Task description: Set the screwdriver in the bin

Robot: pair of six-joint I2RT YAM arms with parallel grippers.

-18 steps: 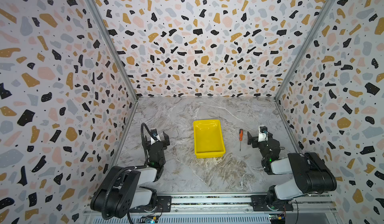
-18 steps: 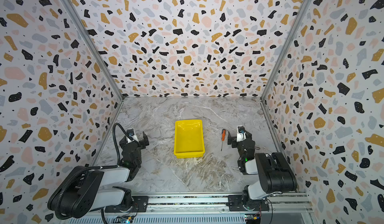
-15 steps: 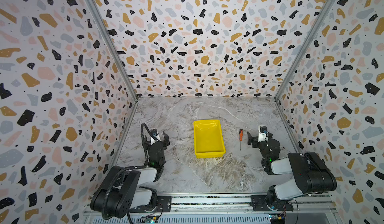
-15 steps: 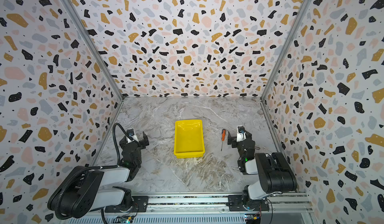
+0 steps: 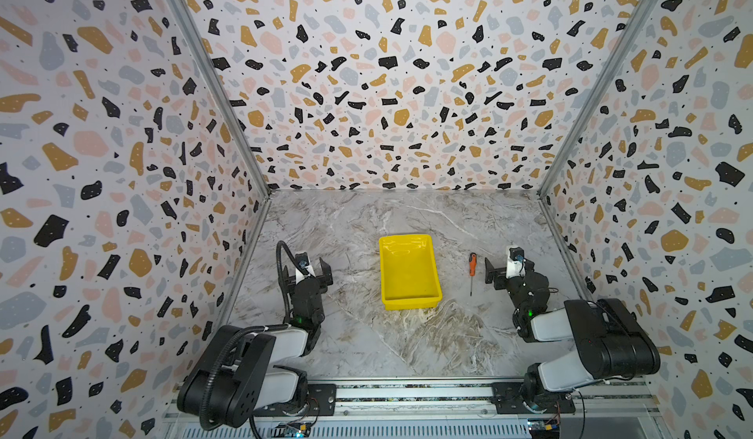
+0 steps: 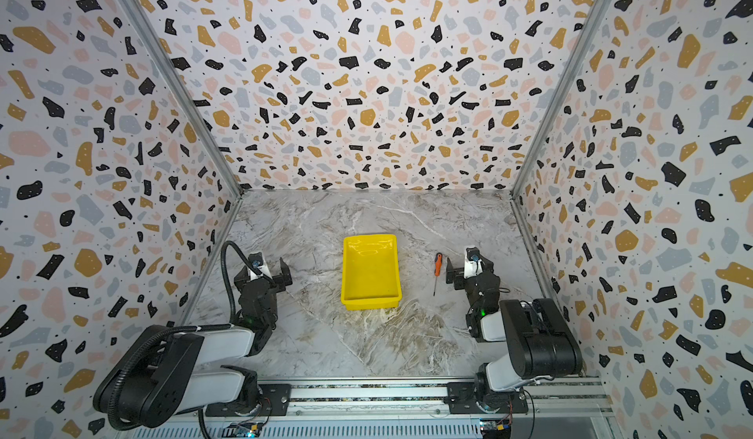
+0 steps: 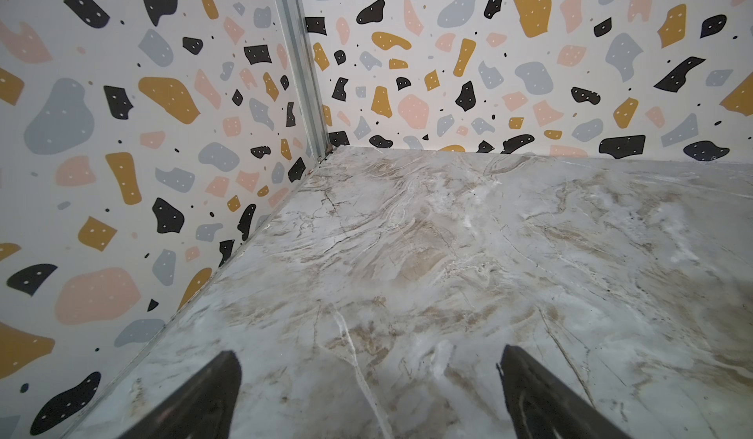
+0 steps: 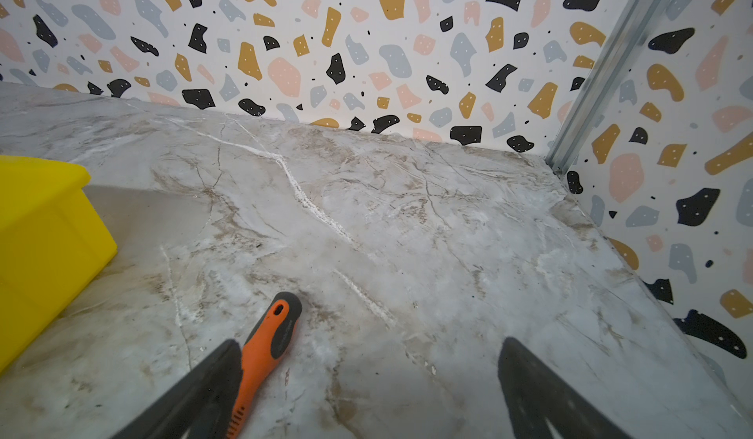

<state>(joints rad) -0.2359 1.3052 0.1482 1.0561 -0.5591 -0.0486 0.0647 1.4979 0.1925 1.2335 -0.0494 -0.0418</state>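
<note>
Veined marble table (image 5: 407, 347), terrazzo-print walls (image 5: 407, 90); glossy yellow bin (image 5: 408, 270), slim orange-handled screwdriver (image 5: 472, 265) near it; left gripper (image 7: 368, 353), right gripper (image 8: 369, 342) both spread.

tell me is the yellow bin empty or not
Empty: the bin shows only bare yellow floor; the screwdriver lies outside, beside it.

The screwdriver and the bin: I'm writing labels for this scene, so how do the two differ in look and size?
The screwdriver has an orange handle, black cap and thin dark shaft; the bin is plain yellow. The screwdriver is slim and shorter than the bin's long side; the bin is a wide, open tray. Both lie on the marble table, not touching.
</note>
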